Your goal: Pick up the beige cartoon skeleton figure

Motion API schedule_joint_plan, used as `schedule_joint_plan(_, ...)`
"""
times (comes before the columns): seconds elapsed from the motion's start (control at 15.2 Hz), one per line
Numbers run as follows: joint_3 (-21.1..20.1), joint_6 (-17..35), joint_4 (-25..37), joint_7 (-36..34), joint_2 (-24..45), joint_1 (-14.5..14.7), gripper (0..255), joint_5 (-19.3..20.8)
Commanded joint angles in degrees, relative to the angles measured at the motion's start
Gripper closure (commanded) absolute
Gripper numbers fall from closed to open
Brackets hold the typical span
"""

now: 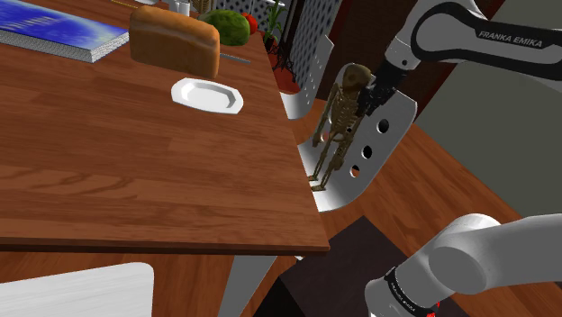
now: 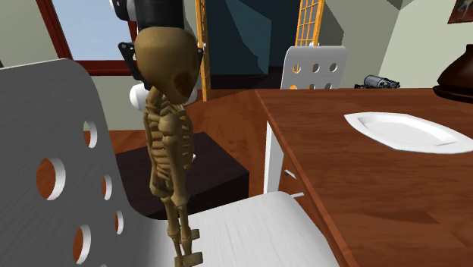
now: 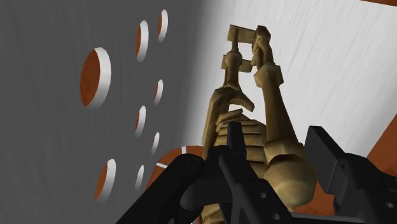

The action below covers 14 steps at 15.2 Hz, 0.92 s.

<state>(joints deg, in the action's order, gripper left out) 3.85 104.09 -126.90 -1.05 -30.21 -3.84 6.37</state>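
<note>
Shoulder view: the skeleton figure (image 1: 340,122) stood upright at the rear edge of the white chair's seat (image 1: 335,200), just in front of the holed backrest (image 1: 383,135) and beside the wooden table (image 1: 135,153), with the gripper (image 1: 373,90) at its skull. Second exterior view: its feet sat on or barely above the seat; I could not tell which. A lift with any sideways drift would likely knock the ribs against the backrest or the table's edge. Wrist view: the jaws were wide apart around the skull, black fingers (image 3: 327,156) against its rounded sides. That smooth, round hold looked liable to slip, or to let the long body swing and twist.
</note>
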Motion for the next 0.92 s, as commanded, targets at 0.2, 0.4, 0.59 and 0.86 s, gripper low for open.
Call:
schedule_joint_plan(0.2, -0.1, -3.7, 4.4, 0.4, 0.6, 0.0, 255, -0.1)
schedule_joint_plan(0.4, -0.1, -5.9, 7.1, 0.5, 1.1, 0.1, 255, -0.2)
schedule_joint_plan(0.59, -0.2, -8.1, 9.9, 0.7, 1.7, 0.1, 255, -0.3)
schedule_joint_plan(0.86, -0.2, -9.7, 12.0, 0.8, 2.2, 0.1, 255, -0.4)
